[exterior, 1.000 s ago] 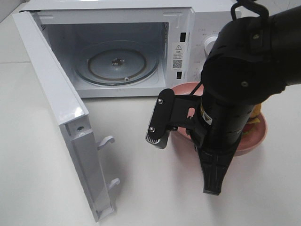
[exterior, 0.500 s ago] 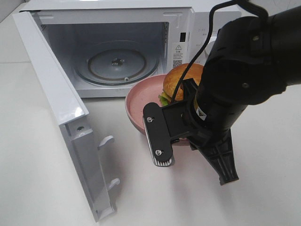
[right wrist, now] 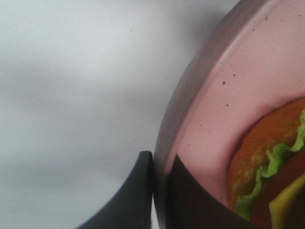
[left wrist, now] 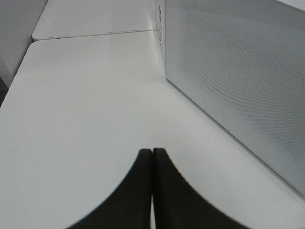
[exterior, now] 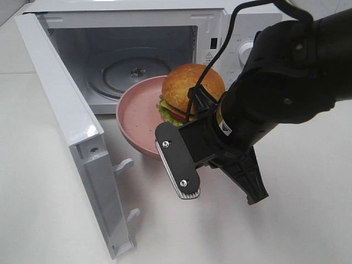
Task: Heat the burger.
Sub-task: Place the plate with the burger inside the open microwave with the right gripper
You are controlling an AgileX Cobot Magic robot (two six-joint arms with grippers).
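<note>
A: In the high camera, where is the burger (exterior: 192, 88)?

B: It sits on the pink plate (exterior: 135, 118), on the side nearest the right arm (exterior: 286, 82). The plate hangs just in front of the open microwave (exterior: 214, 22) and seems raised off the table (exterior: 55, 220). The door (exterior: 60, 121) stands wide open on the left. The glass turntable (exterior: 124, 74) inside is bare.

A: How to do this step well?

B: I think the plate must be kept level, because the burger is tall and sits off the middle. It should enter low and straight, clear of the frame. It should come down on the middle of the turntable before any release.

A: And the left wrist camera?

B: The left gripper (left wrist: 152, 151) has its jaws pressed together with nothing between them. It hovers over the table beside a white dotted panel, which I suppose is the door.

A: The right wrist camera?

B: The right gripper (right wrist: 161, 164) is clenched on the rim of the plate. One finger is on the outer side and the other on the inner side, so the narrow gap is filled by the rim. The burger is very near the inner finger, but I cannot tell if it touches.
</note>
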